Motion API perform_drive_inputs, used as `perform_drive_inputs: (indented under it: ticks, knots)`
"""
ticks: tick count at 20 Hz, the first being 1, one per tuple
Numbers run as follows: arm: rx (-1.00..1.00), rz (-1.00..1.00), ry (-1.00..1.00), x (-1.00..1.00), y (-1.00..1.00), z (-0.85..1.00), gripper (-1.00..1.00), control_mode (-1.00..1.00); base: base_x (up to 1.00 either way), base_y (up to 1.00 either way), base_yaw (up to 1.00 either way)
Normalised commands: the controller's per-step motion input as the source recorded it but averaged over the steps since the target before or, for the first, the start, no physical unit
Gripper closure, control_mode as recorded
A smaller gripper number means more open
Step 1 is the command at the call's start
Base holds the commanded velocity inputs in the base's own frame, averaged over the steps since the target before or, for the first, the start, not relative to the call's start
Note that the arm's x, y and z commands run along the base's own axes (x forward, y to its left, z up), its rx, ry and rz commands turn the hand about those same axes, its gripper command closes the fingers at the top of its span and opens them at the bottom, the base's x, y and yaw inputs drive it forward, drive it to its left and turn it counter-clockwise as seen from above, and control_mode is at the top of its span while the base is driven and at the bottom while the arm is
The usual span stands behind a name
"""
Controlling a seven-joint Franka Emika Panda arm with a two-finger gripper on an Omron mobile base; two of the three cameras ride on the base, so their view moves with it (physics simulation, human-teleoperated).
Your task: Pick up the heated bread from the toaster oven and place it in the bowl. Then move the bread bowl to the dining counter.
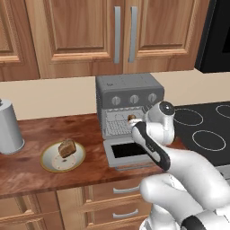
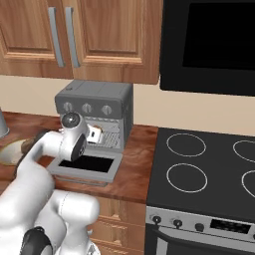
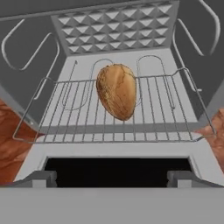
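a: where does everything sit?
b: largest first: the toaster oven (image 1: pixel 128 105) stands on the wooden worktop (image 1: pixel 31 155), its drop-down door (image 1: pixel 128 152) lying flat toward me. to its left is the bowl (image 1: pixel 50 158), with a darker bread chunk (image 1: pixel 67 148) in it, and further left a grey canister (image 1: pixel 9 128)

a: and the heated bread?
b: the heated bread (image 3: pixel 117 91) lies on the wire rack (image 3: pixel 65 118) inside the oven, toward the rack's middle

a: your tool?
b: my gripper (image 3: pixel 112 181) is spread wide and empty, poised over the door and facing the roll, not touching it

a: how will it handle?
b: i'd guess light, with a crust that is firm but dents if squeezed hard, and rounded enough to slip. i'd take it across its narrower width, about the middle, with the fingers clear of the rack wires, and close gently
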Motion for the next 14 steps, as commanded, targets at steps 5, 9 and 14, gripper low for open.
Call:
perform_drive_inputs:
  ticks: [5,9,14]
  knots:
    - [-0.01,0.0,0.0,0.55,0.01,0.0,-1.0,-1.0,0.0,0.0,0.0]
    - [-0.01,0.0,0.0,0.51,0.0,-0.04,-1.0,-1.0,0.0,0.0,0.0]
    - [-0.02,0.0,0.0,0.35,0.0,-0.2,-1.0,-1.0,0.0,0.0,0.0]
